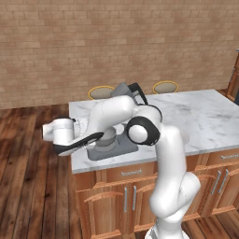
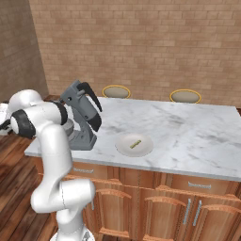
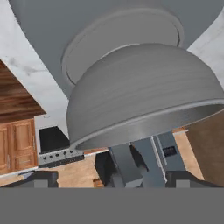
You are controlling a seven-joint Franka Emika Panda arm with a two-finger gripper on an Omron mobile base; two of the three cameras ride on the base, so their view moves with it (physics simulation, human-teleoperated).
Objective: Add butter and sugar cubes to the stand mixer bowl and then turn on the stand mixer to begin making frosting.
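Mixer [image 2: 82, 117] is dark grey w/ a black band on its tilted-back head, flat squarish base, standing at the left end of the white marble counter [image 1: 205, 116]. Its bowl [image 3: 144, 94] is round, deep, brushed grey metal, sitting on the base's round plate. Gripper [image 3: 111, 181] is close beside the bowl, jaws spread wide, nothing held. White round plate [image 2: 123, 147] w/ a small yellowish stick lies right of the mixer. Brick wall behind, wood cabinets below.
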